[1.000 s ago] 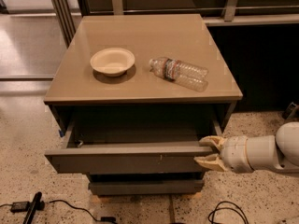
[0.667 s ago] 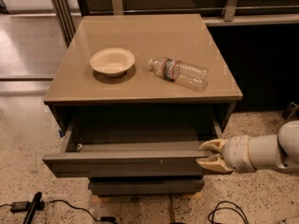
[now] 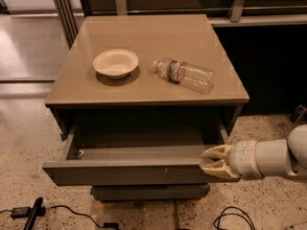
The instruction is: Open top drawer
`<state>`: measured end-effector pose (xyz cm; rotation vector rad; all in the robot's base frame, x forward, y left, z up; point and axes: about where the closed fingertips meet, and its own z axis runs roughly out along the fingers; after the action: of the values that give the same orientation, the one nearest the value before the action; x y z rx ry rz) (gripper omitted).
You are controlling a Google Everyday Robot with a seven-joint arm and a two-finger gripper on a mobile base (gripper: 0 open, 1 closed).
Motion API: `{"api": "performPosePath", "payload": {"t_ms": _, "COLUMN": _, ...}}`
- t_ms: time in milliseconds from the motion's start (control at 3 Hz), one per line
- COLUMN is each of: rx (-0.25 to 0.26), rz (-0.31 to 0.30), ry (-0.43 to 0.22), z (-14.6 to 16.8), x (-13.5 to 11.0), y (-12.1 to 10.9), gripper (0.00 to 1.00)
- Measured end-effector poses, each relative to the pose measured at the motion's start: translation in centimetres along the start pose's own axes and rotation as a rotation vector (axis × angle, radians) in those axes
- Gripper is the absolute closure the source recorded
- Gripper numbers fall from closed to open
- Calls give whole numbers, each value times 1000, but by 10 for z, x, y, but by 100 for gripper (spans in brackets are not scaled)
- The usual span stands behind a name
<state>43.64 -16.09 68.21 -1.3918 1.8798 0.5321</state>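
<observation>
The top drawer [image 3: 124, 172] of the grey-brown cabinet stands pulled well out, its flat front facing me and its dark inside showing. My gripper [image 3: 211, 162] comes in from the right on a white arm and sits at the right end of the drawer front. Its tan fingers [image 3: 217, 152] are closed over the front's top edge. A narrower lower drawer front [image 3: 148, 192] shows beneath, pushed in.
On the cabinet top [image 3: 144, 32] stand a pale bowl [image 3: 115, 63] and a clear plastic bottle [image 3: 184, 74] lying on its side. A small pale scrap [image 3: 80, 153] lies in the drawer's left corner. Black cables [image 3: 230, 217] and a dark tool [image 3: 32, 214] lie on the speckled floor.
The top drawer has slid further out toward me, and my gripper has moved with it, still at the front's right end.
</observation>
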Motion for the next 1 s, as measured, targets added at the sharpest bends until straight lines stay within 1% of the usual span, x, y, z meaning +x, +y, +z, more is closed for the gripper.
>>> {"api": "performPosePath", "payload": {"t_ms": 333, "rx": 0, "rz": 0, "ry": 0, "z": 0, "x": 0, "y": 0, "gripper": 87}}
{"api": "performPosePath", "payload": {"t_ms": 1000, "rx": 0, "rz": 0, "ry": 0, "z": 0, "x": 0, "y": 0, "gripper": 40}}
